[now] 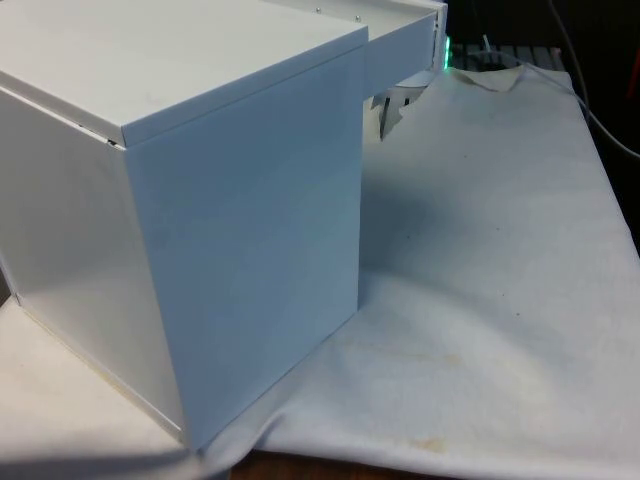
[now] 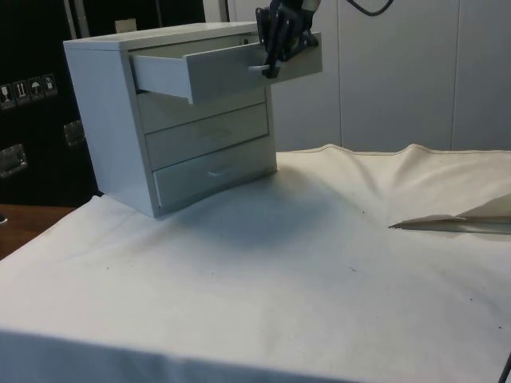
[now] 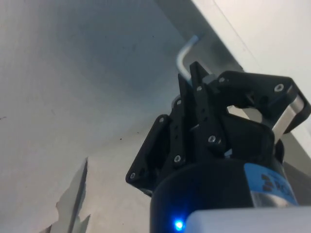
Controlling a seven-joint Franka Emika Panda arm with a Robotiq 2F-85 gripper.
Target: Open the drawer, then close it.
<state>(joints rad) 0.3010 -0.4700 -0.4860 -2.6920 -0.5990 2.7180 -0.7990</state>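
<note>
In the side view a white chest of drawers [image 2: 120,120] stands at the left end of the tabletop [image 2: 263,279], its fronts turned toward the middle of the cloth. Its top drawer [image 2: 223,70] is pulled well out, jutting past the three shut drawers beneath it; from this angle its inside cannot be seen. The black hand [image 2: 274,57] sits at the drawer's front, closed on the drawer's handle [image 2: 257,70], a thin pale bar. In the wrist view the fingers [image 3: 197,97] pinch together around that bent metal handle [image 3: 183,56], with the drawer's front panel just past it.

In the front view the chest [image 1: 240,270] turns its plain back and side to the camera and hides most of what happens behind it; the open drawer [image 1: 400,45] sticks out past its right edge.

The white cloth [image 2: 319,239] covers the tabletop, lightly soiled with small dark specks and faint yellowish stains near the front edge in the front view. Toward the side view's right the cloth is rucked up into a fold [image 2: 455,219]. Dark cabinets stand behind the chest at the left, pale wall panels [image 2: 399,72] further right.
</note>
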